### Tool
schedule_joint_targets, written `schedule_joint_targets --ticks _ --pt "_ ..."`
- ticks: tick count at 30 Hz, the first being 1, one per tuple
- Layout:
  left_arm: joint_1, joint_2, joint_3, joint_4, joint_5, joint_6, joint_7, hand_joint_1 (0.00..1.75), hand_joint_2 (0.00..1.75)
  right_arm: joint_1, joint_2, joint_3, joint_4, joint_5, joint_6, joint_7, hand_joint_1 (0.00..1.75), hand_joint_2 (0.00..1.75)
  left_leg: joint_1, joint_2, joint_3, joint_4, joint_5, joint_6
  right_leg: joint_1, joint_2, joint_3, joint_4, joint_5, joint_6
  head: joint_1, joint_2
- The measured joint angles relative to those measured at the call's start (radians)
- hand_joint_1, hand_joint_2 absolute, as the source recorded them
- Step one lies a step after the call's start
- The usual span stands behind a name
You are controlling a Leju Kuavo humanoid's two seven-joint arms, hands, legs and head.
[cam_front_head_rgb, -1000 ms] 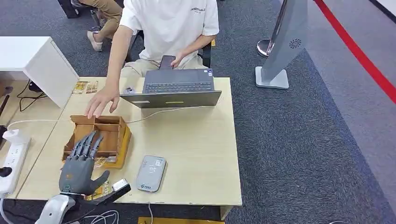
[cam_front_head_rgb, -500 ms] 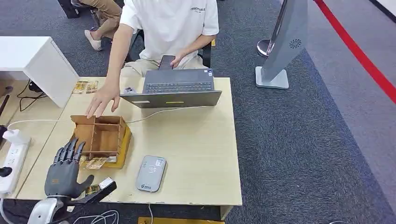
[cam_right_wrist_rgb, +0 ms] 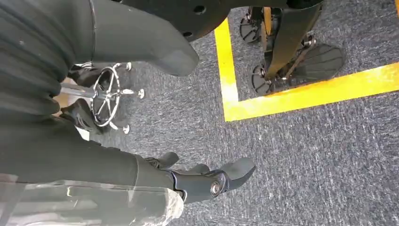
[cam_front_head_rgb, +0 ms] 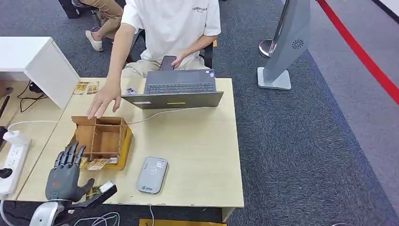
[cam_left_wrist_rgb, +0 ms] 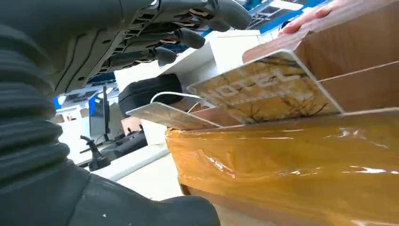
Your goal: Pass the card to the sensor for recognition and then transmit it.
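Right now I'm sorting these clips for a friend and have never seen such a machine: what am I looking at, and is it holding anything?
It is a two-armed humanoid robot. One picture looks down from its head; the other two come from cameras at its wrists. On the table are a wooden box with cards at its near edge, a grey sensor and a laptop; a person sits opposite. The left hand hovers open beside the box, holding nothing. The right hand hangs empty over the floor.

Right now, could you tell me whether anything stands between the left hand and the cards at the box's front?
Nothing visible does. The left hand is open just short of the cards, which lean at the near edge of the box.
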Motion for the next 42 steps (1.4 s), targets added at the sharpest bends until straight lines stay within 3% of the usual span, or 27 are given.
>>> schedule_joint_targets --ticks 20,21,42 --pt "-0.031 -0.044 -0.006 0.013 -0.024 0.012 -0.014 0.0 1.75 -0.002 0.0 0.0 0.0 0.003 -0.002 0.0 0.0 1.75 0.0 0.0 0.0 0.0 0.0 0.0 0.0 0.0 0.0 0.0 0.0 0.0 0.0 0.0" --pt "-0.031 -0.044 -0.006 0.013 -0.024 0.012 -0.015 1.75 1.75 -0.002 0.0 0.0 0.0 0.003 -0.002 0.0 0.0 1.75 0.0 0.0 0.0 0.0 0.0 0.0 0.0 0.0 0.0 0.0 0.0 0.0 0.0 0.0" --pt "-0.032 -0.044 -0.008 -0.019 0.027 -0.015 -0.017 1.75 1.75 -0.001 0.0 0.0 0.0 -0.007 -0.003 -0.002 0.0 1.75 0.0 0.0 0.001 0.0 0.0 0.0 0.0 0.001 0.0 0.0 0.0 0.0 0.0 0.0"
